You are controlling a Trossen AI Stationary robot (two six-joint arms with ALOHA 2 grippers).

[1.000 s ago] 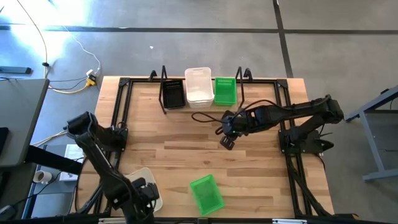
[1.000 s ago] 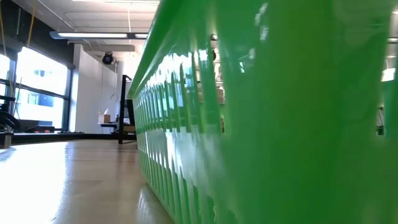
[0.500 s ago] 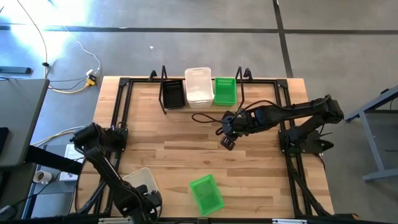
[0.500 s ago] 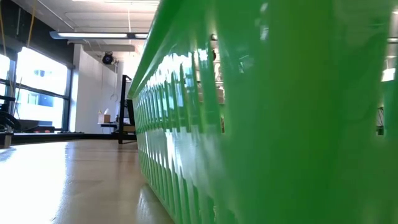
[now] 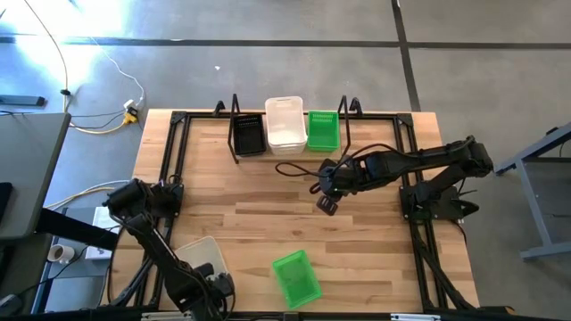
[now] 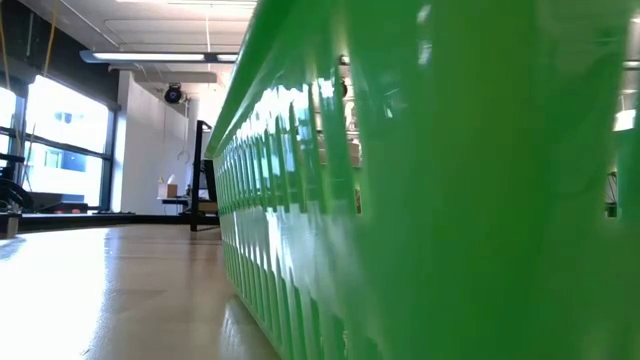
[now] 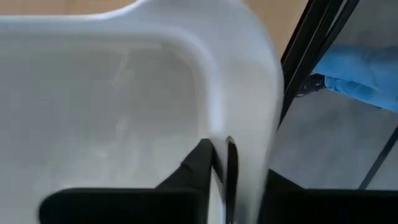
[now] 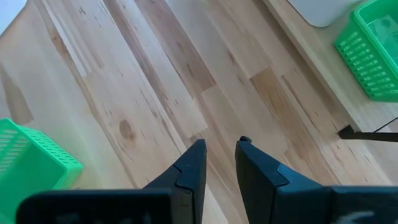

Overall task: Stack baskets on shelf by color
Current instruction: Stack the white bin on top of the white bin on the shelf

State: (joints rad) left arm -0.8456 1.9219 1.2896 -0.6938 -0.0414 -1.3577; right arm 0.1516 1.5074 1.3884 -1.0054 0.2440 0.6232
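While the right gripper (image 5: 326, 203) hangs mid-worktop, jaws slightly apart and holding nothing, the left gripper (image 7: 219, 171) at the near left corner has closed on the white basket's (image 5: 201, 260) rim. From there the shelf (image 5: 290, 125) lies at the far edge, the white stack (image 5: 285, 120) between black (image 5: 248, 135) and green (image 5: 322, 130). A loose green basket (image 5: 295, 277) sits nearby and fills the low view. How deep the pinch goes is hidden.

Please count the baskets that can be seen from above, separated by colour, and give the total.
Black baskets: 1
White baskets: 2
Green baskets: 2
Total: 5. Any baskets nested inside others on the shelf cannot be told apart.
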